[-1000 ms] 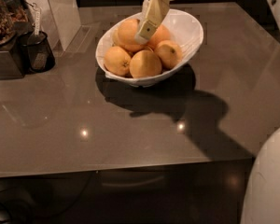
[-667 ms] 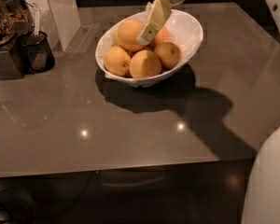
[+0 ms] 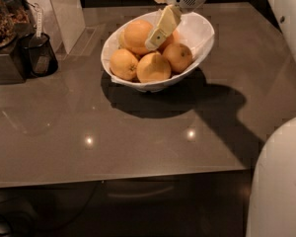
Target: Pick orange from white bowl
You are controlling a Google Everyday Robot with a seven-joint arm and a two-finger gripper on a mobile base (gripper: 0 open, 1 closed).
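Note:
The white bowl (image 3: 200, 31) stands tilted on the grey table, at the back centre. It holds several oranges. The largest orange (image 3: 135, 35) lies on top at the bowl's left rear, with smaller ones in front of it and to its right. My gripper (image 3: 153, 42) reaches down from the top of the view into the bowl. It rests against the right side of the largest orange. Part of the fruit is hidden behind the gripper.
A dark holder (image 3: 37, 56) and a dark appliance (image 3: 2, 58) stand at the table's left edge. A white panel (image 3: 64, 9) stands behind them. My white body (image 3: 281, 181) fills the lower right corner. The grey tabletop (image 3: 138, 142) ends at its front edge below.
My gripper has come down slightly and a little further into the bowl, against the largest orange. The oranges and the bowl have not moved.

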